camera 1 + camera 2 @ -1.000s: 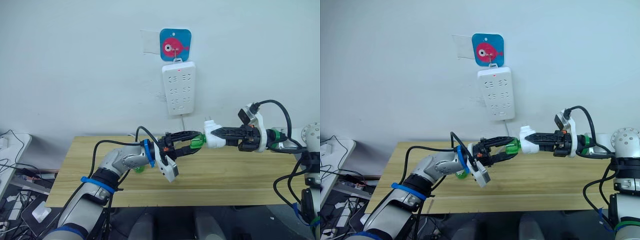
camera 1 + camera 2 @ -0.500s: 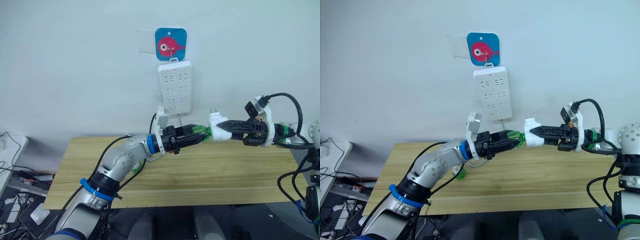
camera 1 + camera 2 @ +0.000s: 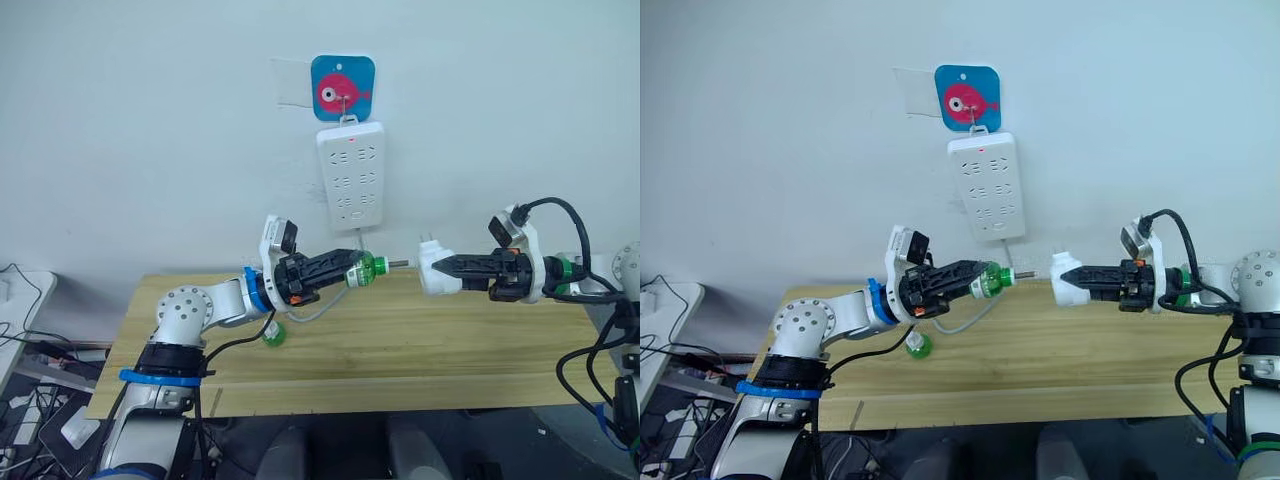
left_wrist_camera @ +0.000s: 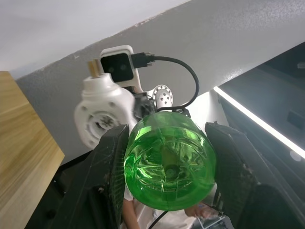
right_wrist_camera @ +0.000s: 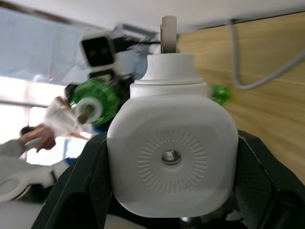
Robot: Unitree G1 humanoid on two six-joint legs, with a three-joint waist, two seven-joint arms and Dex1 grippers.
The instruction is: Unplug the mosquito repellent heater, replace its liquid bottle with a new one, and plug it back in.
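Small white rounded plastic heater (image 3: pixel 433 272); translucent green liquid bottle (image 3: pixel 364 271); white multi-socket strip (image 3: pixel 349 175); blue square plaque, pink fish (image 3: pixel 343 88); pale wood-grain tabletop (image 3: pixel 420 340)

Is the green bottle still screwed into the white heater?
No, the green bottle is clear of the heater, with a gap between them.

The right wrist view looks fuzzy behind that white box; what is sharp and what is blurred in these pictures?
In the right wrist view, the mosquito repellent heater is sharp, the green bottle behind it soft. In the left wrist view, the bottle is crisp and the heater slightly blurred. The left eye view is evenly lit, with the power strip clear.
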